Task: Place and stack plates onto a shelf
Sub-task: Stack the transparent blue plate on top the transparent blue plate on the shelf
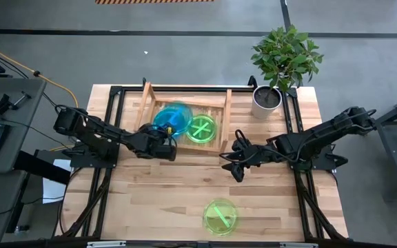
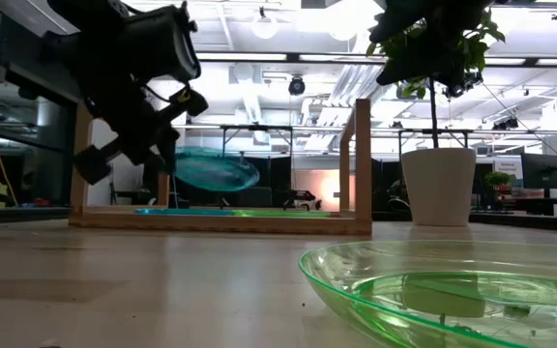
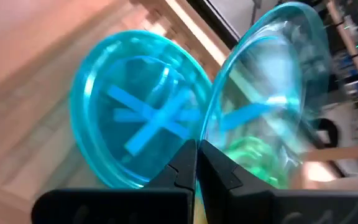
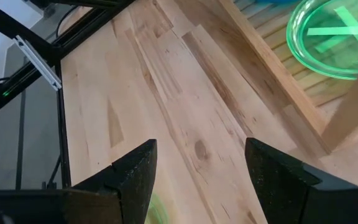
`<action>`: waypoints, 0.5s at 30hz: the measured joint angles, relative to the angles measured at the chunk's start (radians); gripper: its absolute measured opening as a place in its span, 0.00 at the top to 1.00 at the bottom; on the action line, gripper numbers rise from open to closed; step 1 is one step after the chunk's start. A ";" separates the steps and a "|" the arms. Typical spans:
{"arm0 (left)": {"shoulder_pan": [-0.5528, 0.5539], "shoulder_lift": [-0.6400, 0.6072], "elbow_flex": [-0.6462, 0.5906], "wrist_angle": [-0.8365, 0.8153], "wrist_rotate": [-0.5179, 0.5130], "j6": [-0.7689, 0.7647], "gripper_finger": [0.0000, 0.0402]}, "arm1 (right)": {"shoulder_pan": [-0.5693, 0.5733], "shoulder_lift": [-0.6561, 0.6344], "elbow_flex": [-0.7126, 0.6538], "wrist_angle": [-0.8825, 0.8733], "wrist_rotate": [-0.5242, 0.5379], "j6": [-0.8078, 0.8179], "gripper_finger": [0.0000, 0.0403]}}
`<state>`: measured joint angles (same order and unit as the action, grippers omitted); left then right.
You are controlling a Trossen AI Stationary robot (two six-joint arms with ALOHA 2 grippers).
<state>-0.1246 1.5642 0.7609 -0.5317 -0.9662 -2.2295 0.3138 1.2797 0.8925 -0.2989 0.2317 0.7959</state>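
My left gripper (image 3: pixel 197 158) is shut on a cyan plate (image 3: pixel 266 87) and holds it in the air over the left part of the wooden shelf (image 1: pixel 185 88). A second cyan plate (image 3: pixel 138 112) lies flat on the shelf slats beneath it. A green plate (image 1: pixel 202 129) lies on the slats to the right of the cyan ones. Another green plate (image 1: pixel 220 215) sits on the tabletop near the near edge. My right gripper (image 1: pixel 230 162) hangs open over the table, in front of the shelf's right end, touching nothing. My left gripper pinches the cyan plate's rim (image 3: pixel 213 134) between its two shut fingers, coming slanted downward from the table's left. The plate is lifted clear (image 2: pixel 211 169), tilted moderately, above the cyan plate lying on the shelf.
A potted plant (image 1: pixel 274 76) stands at the table's far right corner, beside the shelf's right rail (image 1: pixel 227 110). Bare wooden tabletop (image 1: pixel 164 193) stretches between the shelf and the near green plate. Black frame bars run along the table's sides.
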 joint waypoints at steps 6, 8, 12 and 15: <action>0.008 0.000 0.000 -0.124 0.021 0.007 1.00 | 0.000 0.000 0.000 -0.001 0.000 -0.010 0.43; 0.020 0.000 0.000 -0.163 0.015 0.007 1.00 | 0.000 0.000 0.000 -0.001 0.000 -0.010 0.43; 0.047 0.000 0.000 -0.185 0.014 0.007 1.00 | 0.000 0.000 0.000 -0.001 0.000 -0.010 0.43; 0.058 0.000 0.000 -0.187 0.014 0.024 1.00 | 0.000 0.000 0.000 -0.001 0.000 -0.010 0.43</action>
<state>-0.0666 1.5642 0.7609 -0.7191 -0.9520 -2.2057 0.3138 1.2797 0.8921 -0.2996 0.2321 0.7864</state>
